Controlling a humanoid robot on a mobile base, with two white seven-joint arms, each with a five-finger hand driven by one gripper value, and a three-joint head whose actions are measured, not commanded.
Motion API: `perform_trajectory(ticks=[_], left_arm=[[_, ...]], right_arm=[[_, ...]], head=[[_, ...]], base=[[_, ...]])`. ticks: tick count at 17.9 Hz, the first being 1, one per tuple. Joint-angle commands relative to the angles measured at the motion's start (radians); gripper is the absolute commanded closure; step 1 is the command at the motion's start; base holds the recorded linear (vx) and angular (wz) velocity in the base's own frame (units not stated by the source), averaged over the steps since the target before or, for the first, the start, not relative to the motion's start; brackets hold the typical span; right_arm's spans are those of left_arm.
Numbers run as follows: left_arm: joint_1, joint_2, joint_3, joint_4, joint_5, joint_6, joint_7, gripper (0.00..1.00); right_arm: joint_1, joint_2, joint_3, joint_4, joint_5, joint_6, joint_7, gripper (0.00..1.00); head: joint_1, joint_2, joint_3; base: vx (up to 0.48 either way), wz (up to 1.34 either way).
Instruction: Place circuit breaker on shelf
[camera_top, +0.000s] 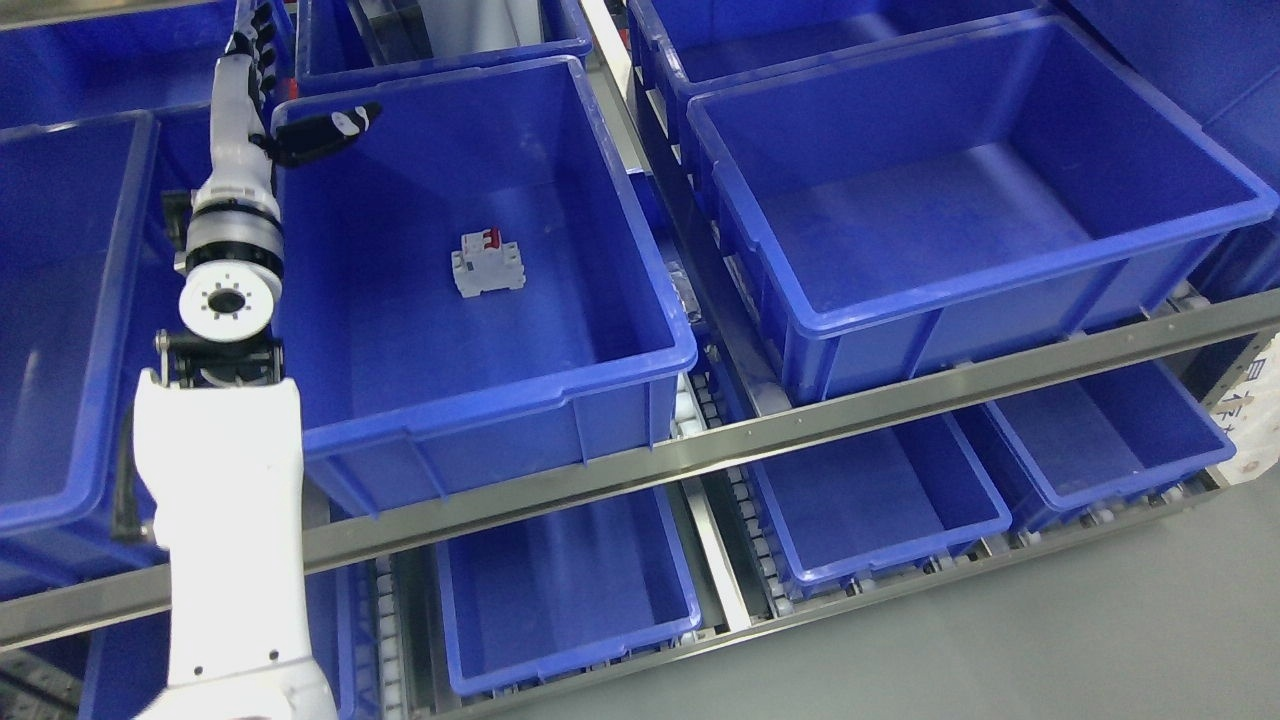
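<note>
Head view: we log 1 small white circuit breaker with red switches (487, 262), lying on the floor of the large blue plastic bin (640, 300).
Left hand (300, 125): our dark fingers relaxed, empty, at that bin's back-left rim.
Shelf: metal rail (900, 400) under the bins.

Left arm (228, 440) comes up from lower left, white, reaching to the far left corner of the middle blue bin (480, 400). Left hand (320, 128) is white with black fingers, over that bin's back-left rim, fingers look stretched out, holding nothing; hard to be sure. Circuit breaker (487, 263) lies on the bin floor, red switches up top, well apart from the hand. Bins sit on a metal shelf (800, 425).
</note>
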Motion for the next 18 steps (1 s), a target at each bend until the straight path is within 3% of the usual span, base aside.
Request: perform_trajectory(ticks=[1,4,8,18], left_arm=[[0.202,-0.023,-0.042,-0.447,0.025,0.013,-0.002,0.0],[0.237,-0.023,-0.07,-0.455,0.025,0.018,0.0,0.0],[0.239,-0.023,-0.064,-0.453,0.063,0.132,-0.002,0.0],[0.243,-0.023,0.007,-0.45,0.073,0.136,-0.043,0.0]], right_arm=[[0.0,-0.017,0.0,0.0,0.0,-0.001,0.002,0.0],[0.0,-0.017,0.0,0.0,0.0,-0.001,0.002,0.0],[0.0,-0.017,0.0,0.0,0.0,-0.001,0.002,0.0],[0.0,-0.017,0.0,0.0,0.0,-0.001,0.002,0.0]], head=[[0.0,0.0,0.0],[0.0,0.0,0.0],[0.0,0.0,0.0],[0.0,0.0,0.0]], base=[[-0.215,0.07],[-0.237,0.07],[-0.209,-0.03],[-0.044,-0.03]])
